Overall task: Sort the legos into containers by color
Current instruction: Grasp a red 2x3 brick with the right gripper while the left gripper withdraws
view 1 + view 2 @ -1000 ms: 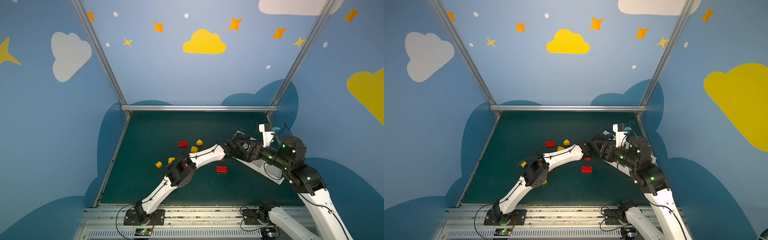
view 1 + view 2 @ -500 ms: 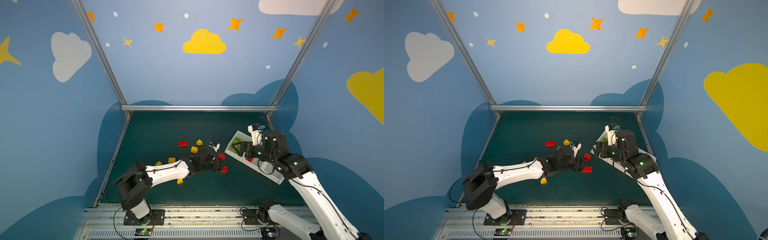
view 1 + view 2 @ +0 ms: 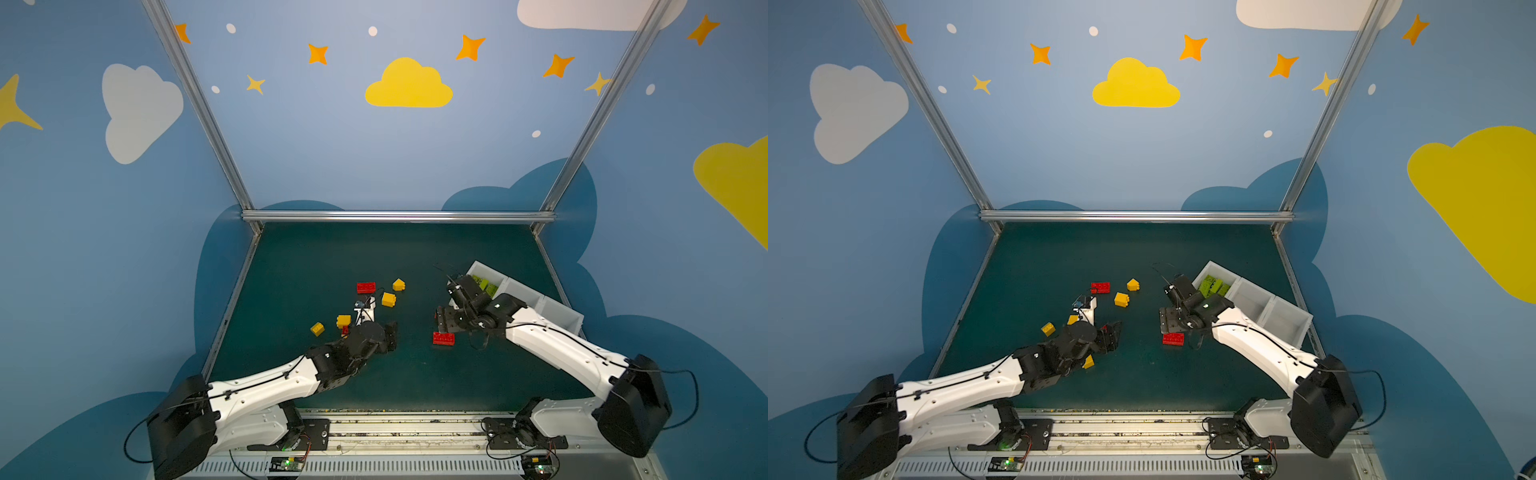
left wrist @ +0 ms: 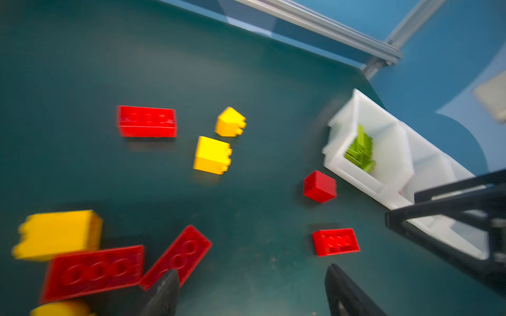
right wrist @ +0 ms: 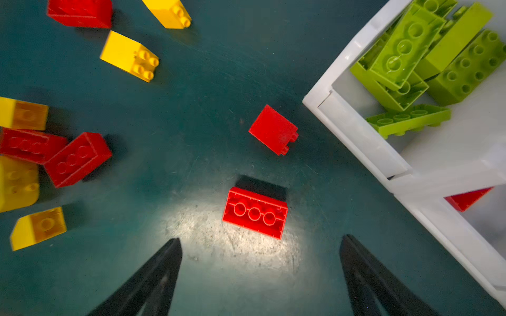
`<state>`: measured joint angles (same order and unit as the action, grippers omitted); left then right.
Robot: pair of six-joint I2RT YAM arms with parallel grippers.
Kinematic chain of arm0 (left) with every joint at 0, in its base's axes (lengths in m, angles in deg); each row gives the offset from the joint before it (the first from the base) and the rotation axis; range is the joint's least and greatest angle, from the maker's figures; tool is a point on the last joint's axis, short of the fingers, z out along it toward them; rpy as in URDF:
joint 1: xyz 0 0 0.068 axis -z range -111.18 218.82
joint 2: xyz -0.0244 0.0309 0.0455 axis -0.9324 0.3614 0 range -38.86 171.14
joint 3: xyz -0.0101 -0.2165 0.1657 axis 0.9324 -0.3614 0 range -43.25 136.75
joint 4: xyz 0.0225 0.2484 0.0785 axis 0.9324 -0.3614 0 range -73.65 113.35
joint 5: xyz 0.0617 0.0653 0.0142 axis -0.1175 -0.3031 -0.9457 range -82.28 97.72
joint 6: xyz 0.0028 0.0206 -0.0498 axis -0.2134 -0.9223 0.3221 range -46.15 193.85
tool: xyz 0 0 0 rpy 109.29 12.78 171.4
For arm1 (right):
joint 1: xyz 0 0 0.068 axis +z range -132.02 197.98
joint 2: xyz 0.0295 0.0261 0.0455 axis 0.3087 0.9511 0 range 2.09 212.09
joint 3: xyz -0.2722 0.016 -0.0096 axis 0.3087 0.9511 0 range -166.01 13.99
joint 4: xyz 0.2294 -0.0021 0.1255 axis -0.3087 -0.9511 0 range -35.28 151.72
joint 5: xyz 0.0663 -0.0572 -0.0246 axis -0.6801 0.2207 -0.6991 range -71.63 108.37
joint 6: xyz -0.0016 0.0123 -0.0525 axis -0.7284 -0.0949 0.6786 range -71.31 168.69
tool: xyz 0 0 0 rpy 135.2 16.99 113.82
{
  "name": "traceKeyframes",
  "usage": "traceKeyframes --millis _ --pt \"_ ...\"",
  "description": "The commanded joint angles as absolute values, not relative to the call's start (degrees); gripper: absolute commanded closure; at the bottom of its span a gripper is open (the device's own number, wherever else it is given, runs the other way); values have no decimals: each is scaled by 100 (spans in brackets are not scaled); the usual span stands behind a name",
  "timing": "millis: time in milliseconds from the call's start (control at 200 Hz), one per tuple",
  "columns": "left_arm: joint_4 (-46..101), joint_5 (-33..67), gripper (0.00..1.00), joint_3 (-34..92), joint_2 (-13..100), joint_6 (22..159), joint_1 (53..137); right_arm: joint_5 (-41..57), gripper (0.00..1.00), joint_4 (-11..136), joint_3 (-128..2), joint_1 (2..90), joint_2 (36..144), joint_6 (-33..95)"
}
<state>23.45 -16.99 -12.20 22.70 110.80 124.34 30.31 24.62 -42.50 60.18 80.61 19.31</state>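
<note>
One red lego [image 5: 254, 212] hollow-side up, long axis crosswise before right gripper [image 5: 261, 239], spread, left gripper [image 4: 250, 273] spread

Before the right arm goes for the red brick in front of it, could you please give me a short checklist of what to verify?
1. The right gripper is open: ok, jaws spread, nothing held.
2. The red brick is free to grasp: ok, it lies underside up on the mat, apart from the other legos.
3. Brick between the fingers: not ok, it lies ahead of the tips.
4. The red container is known: ok, a red piece shows inside, beside the bin of lime bricks.
5. The left gripper is out of the way: ok, open, off to the side in both top views.
</note>
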Motion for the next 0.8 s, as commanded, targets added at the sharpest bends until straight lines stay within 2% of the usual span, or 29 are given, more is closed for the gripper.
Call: traceKeyframes --millis 0,290,576,681,796 --pt "1781 -2520 13 -1428 1843 11415 12371 3377 11 2764 -4164 6085 8400 1404" --pt "1579 -2789 8 -2253 633 11756 12125 3339 11 2592 -4429 6091 9625 972" --pt "1679 -2843 6 -2655 42 11772 11980 3105 13 2832 -4199 6198 9803 878" --pt "1702 -2814 6 -2669 88 11789 11940 3052 22 2871 -4205 6200 9831 885" --pt "1638 -2792 6 -2629 147 11821 11935 2856 39 2969 -4163 6171 9868 880"
